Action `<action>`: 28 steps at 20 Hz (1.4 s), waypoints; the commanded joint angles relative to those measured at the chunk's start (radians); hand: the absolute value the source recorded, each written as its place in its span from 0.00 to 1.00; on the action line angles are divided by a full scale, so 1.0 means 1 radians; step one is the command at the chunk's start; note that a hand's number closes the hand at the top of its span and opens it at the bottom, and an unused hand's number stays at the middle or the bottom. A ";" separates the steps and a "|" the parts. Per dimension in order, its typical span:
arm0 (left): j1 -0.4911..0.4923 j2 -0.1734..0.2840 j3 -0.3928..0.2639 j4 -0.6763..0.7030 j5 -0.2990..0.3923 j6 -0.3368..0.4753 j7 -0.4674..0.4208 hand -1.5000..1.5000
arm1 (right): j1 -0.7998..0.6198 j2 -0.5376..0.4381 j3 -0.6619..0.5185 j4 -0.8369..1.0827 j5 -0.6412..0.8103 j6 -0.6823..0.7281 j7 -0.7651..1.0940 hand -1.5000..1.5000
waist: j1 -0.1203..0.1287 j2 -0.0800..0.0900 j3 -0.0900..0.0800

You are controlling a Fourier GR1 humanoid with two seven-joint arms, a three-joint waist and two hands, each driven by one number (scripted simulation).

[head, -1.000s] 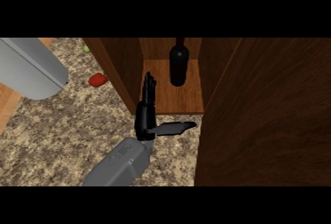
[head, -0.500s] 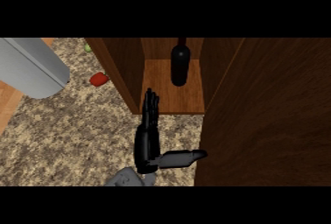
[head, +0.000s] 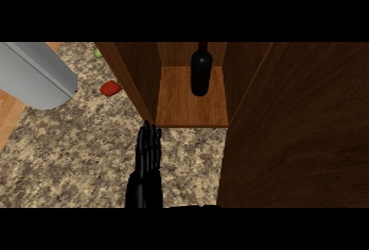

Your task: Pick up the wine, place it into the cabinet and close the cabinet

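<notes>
- We face a wooden cabinet (head: 137, 78) standing on the counter, its dark door (head: 302, 127) swung wide open toward us and filling the right side of the head view.
- Below it spreads a speckled stone counter (head: 72, 156); to our eye it gives a flat, hard footing with open room in front of the cabinet mouth.
- A large grey cylinder (head: 36, 73) lies across the upper left, well apart from the cabinet; we cannot tell what it is.
- The shelf floor (head: 191, 105) is a plain wooden board, with bare wood ahead of the bottle.
- One hand (head: 148, 166) shows, rising from the lower edge just in front of the cabinet's left wall; its fingers are straight and together, it holds nothing, and we cannot say which arm it belongs to. We see no other hand.
- The wine (head: 200, 73) already stands upright inside the cabinet, toward the back, free of any hand.
- We judge the bottle as glass: stiff, fairly heavy, smooth and breakable, top-heavy when nudged; the body is the safer place to hold, not the narrow neck.
- We judge that closing the door is what remains.
- A small red object (head: 110, 88) and a green one (head: 98, 52) lie left of the cabinet.
</notes>
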 commanded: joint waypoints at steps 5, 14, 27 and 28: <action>0.133 0.152 -0.015 -0.156 -0.020 -0.092 0.000 0.00 | -0.028 0.019 0.073 -0.102 -0.115 -0.024 0.154 1.00 | -0.001 0.001 -0.001; 0.267 0.289 0.037 -0.270 0.008 -0.236 -0.043 0.00 | 0.058 0.008 0.138 -0.074 -0.065 0.101 0.043 1.00 | -0.002 0.002 -0.001; 0.456 0.463 0.257 -0.404 0.146 -0.395 -0.104 0.00 | 0.214 0.028 0.329 -0.125 -0.223 0.124 0.185 1.00 | 0.000 -0.001 -0.001; 0.432 0.500 0.315 -0.462 0.162 -0.367 -0.053 0.00 | 0.143 0.048 0.401 -0.099 -0.146 0.121 0.193 1.00 | 0.005 -0.001 -0.001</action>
